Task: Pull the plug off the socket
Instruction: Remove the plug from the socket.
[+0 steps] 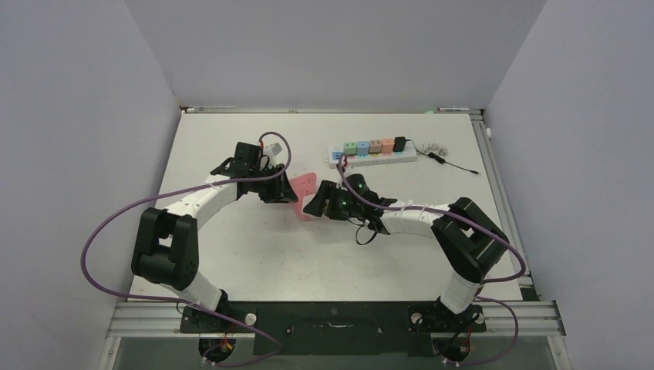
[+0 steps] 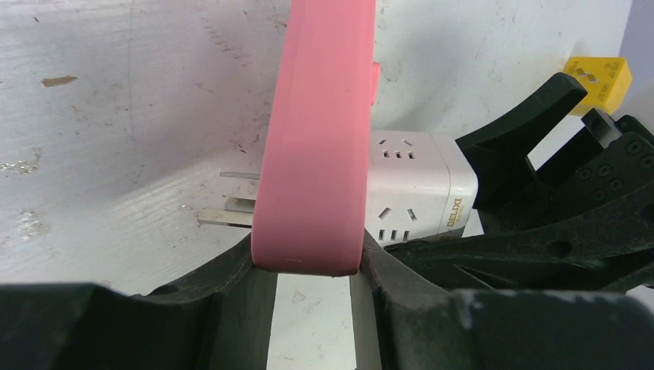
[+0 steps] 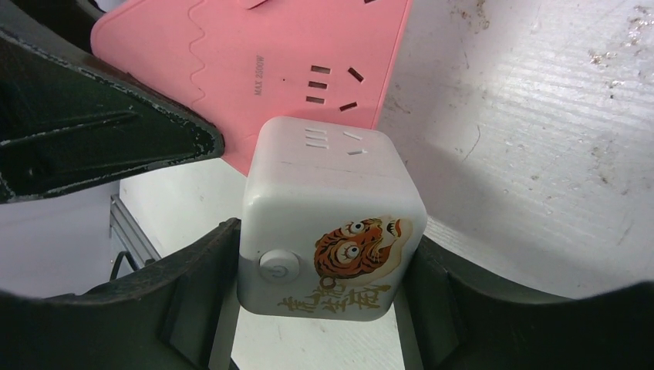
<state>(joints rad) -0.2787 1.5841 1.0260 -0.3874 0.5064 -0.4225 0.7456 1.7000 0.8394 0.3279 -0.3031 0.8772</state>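
Right gripper (image 3: pixel 328 266) pinches the white cube adapter (image 3: pixel 332 200); left gripper (image 2: pixel 308 260) clamps the pink socket block (image 2: pixel 316 131) edgewise, bracing a straight pull above the bench (image 1: pixel 254 254) middle; adapter seemingly seated.

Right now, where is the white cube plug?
Mid-table in the top view, the white cube plug sits in the right gripper, pressed against the pink socket that the left gripper holds.
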